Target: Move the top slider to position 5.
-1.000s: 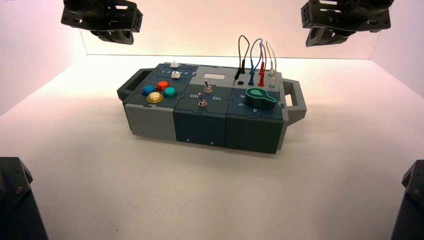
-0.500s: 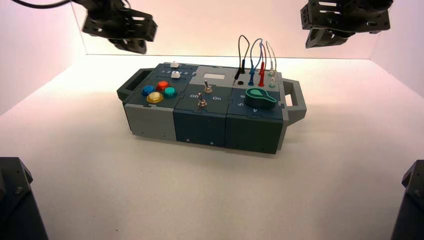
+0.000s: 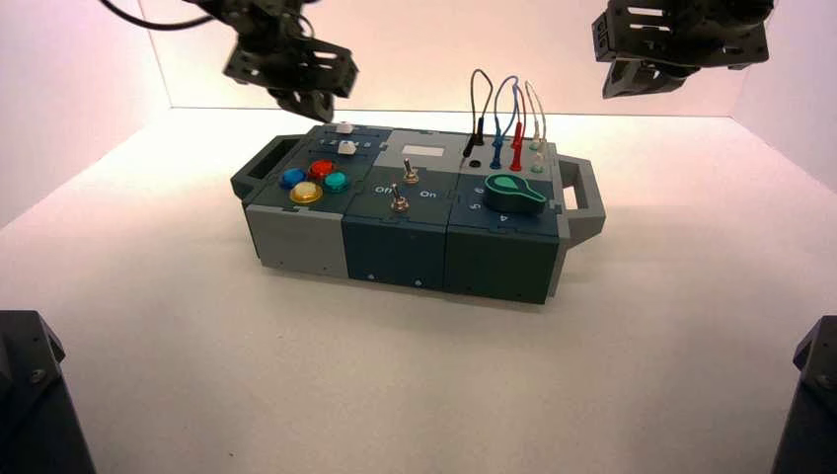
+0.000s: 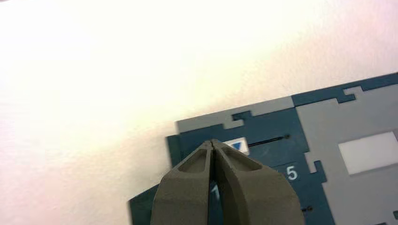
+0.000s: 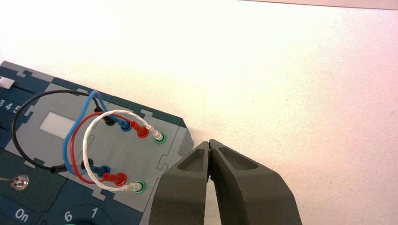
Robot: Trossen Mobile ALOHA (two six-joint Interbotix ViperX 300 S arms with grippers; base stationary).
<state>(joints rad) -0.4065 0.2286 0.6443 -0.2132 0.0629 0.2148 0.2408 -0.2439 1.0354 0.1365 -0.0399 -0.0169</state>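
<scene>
The top slider (image 3: 344, 127) is a small white knob at the back left of the box (image 3: 296, 237). In the left wrist view this knob (image 4: 237, 146) bears a blue triangle and sits at the end of its track far from the printed 5 (image 4: 292, 173), with the bare slot running toward that numeral. My left gripper (image 3: 308, 104) hangs above and just left of the knob, off the box. Its tips (image 4: 213, 142) are shut and hold nothing. My right gripper (image 3: 681, 44) is parked high at the back right, shut (image 5: 209, 143) and empty.
A second white slider knob (image 3: 347, 147) sits just in front of the top one. Coloured buttons (image 3: 314, 181), two silver toggle switches (image 3: 403, 190), a green dial (image 3: 514, 188) and looped wires (image 3: 503, 114) fill the rest of the box top. Handles (image 3: 582, 197) stick out at both ends.
My left arm has swung right and downward from the far left corner toward the back left of the box. The right arm and the slider knobs have not moved.
</scene>
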